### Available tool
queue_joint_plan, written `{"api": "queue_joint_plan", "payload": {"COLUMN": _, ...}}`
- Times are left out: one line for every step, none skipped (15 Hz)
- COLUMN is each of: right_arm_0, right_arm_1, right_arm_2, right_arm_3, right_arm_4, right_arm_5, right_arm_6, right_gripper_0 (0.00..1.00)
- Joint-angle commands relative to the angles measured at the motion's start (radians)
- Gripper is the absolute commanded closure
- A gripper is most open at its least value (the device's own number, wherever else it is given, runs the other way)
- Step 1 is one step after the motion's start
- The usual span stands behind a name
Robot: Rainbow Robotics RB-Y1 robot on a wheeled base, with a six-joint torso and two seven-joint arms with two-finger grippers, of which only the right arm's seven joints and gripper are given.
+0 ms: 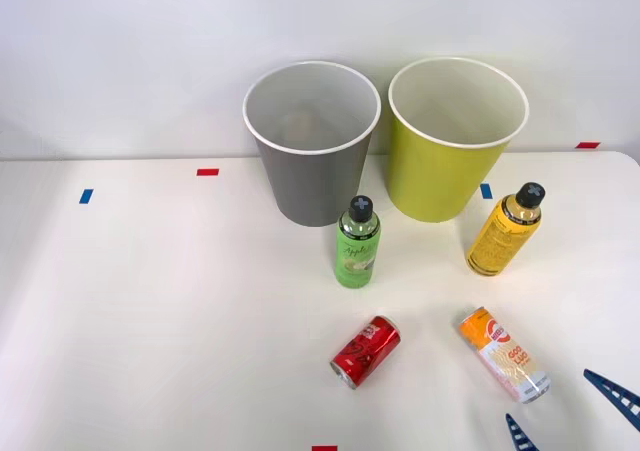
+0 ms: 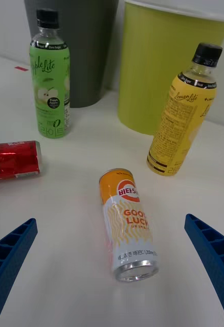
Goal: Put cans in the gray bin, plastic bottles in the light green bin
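Observation:
The gray bin [image 1: 310,186] and the light green bin [image 1: 440,186] stand side by side at the back of the table. Two plastic bottles are upright in front of them: a green one [image 1: 357,243] and a yellow-orange one [image 1: 505,231]. Two cans lie on their sides nearer me: a red can [image 1: 365,351] and an orange and cream can [image 1: 504,354]. My right gripper [image 1: 570,416] is open at the front right, just on my side of the orange can [image 2: 126,225]. In the right wrist view that can lies between the blue fingers [image 2: 9,260], untouched.
Small red and blue tape marks [image 1: 207,172] dot the white table. The table's back edge meets a pale wall just behind the bins. The table's left half is bare white surface.

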Motion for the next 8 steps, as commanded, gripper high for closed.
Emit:
{"api": "queue_joint_plan", "payload": {"right_arm_0": -0.024, "right_arm_1": -0.004, "right_arm_2": -0.061, "right_arm_3": -0.210, "right_arm_4": -0.070, "right_arm_5": 0.362, "right_arm_6": -0.006, "right_gripper_0": 0.00}}
{"api": "queue_joint_plan", "payload": {"right_arm_0": -0.044, "right_arm_1": -0.006, "right_arm_2": -0.067, "right_arm_3": -0.230, "right_arm_4": -0.076, "right_arm_5": 0.421, "right_arm_6": -0.017, "right_gripper_0": 0.00}}
{"api": "queue_joint_plan", "payload": {"right_arm_0": -0.078, "right_arm_1": -0.013, "right_arm_2": -0.065, "right_arm_3": -0.231, "right_arm_4": -0.081, "right_arm_5": 0.460, "right_arm_6": -0.067, "right_gripper_0": 0.00}}
{"api": "queue_joint_plan", "payload": {"right_arm_0": -0.103, "right_arm_1": -0.024, "right_arm_2": -0.065, "right_arm_3": -0.233, "right_arm_4": -0.081, "right_arm_5": 0.494, "right_arm_6": -0.098, "right_gripper_0": 0.00}}
{"api": "queue_joint_plan", "payload": {"right_arm_0": -0.126, "right_arm_1": -0.041, "right_arm_2": -0.065, "right_arm_3": -0.241, "right_arm_4": -0.079, "right_arm_5": 0.531, "right_arm_6": -0.118, "right_gripper_0": 0.00}}
{"api": "queue_joint_plan", "payload": {"right_arm_0": -0.150, "right_arm_1": -0.065, "right_arm_2": -0.065, "right_arm_3": -0.259, "right_arm_4": -0.078, "right_arm_5": 0.585, "right_arm_6": -0.149, "right_gripper_0": 0.00}}
{"api": "queue_joint_plan", "payload": {"right_arm_0": -0.175, "right_arm_1": -0.102, "right_arm_2": -0.065, "right_arm_3": -0.287, "right_arm_4": -0.058, "right_arm_5": 0.657, "right_arm_6": -0.201, "right_gripper_0": 0.00}}
{"api": "queue_joint_plan", "payload": {"right_arm_0": -0.190, "right_arm_1": -0.131, "right_arm_2": -0.065, "right_arm_3": -0.311, "right_arm_4": -0.044, "right_arm_5": 0.727, "right_arm_6": -0.247, "right_gripper_0": 0.00}}
